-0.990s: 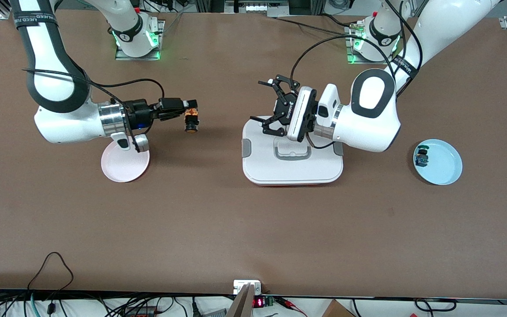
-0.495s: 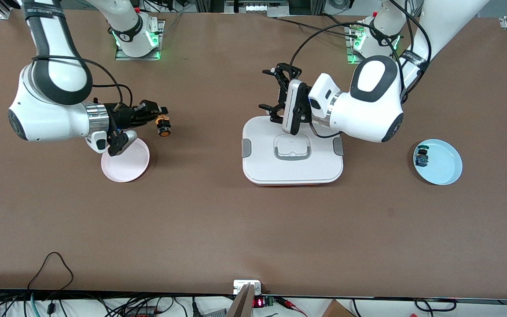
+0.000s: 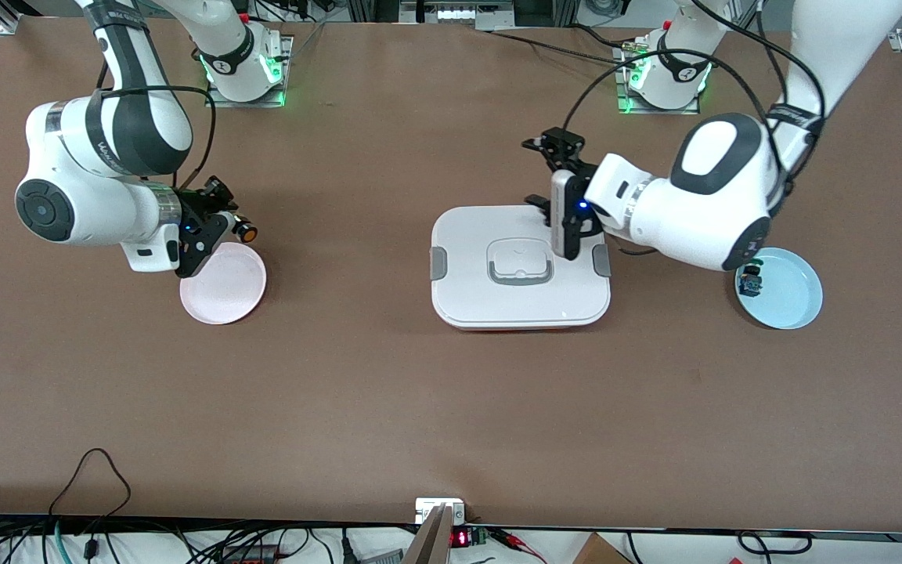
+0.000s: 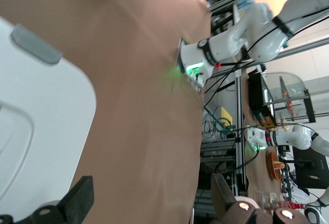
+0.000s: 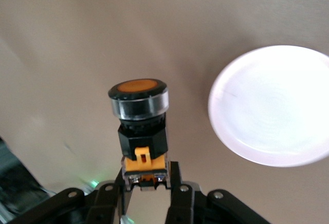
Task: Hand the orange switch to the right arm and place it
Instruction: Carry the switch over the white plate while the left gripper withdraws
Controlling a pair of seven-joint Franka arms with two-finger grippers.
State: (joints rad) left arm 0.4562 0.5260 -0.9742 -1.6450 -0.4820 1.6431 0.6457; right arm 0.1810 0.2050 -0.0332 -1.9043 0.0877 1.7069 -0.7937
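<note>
The orange switch (image 3: 245, 232) has a black body and a round orange cap. My right gripper (image 3: 225, 222) is shut on its base and holds it in the air over the table at the rim of the pink plate (image 3: 223, 294). In the right wrist view the switch (image 5: 140, 126) stands out from the right gripper (image 5: 146, 180), cap away from the fingers, with the pink plate (image 5: 272, 106) beside it. My left gripper (image 3: 539, 174) is open and holds nothing, over the edge of the white lidded box (image 3: 459, 298). Its dark fingers (image 4: 77, 203) stand wide apart around bare table.
A blue plate (image 3: 791, 301) lies toward the left arm's end of the table with a blue-green-topped switch (image 3: 750, 280) in it. The white box lid (image 4: 41, 111) has a handle (image 3: 520, 270) and grey side clips. Both arm bases stand along the table edge farthest from the front camera.
My right arm has swung the switch away from the table's middle to the pink plate's rim. My left arm has drawn back toward its own end, gripper open throughout.
</note>
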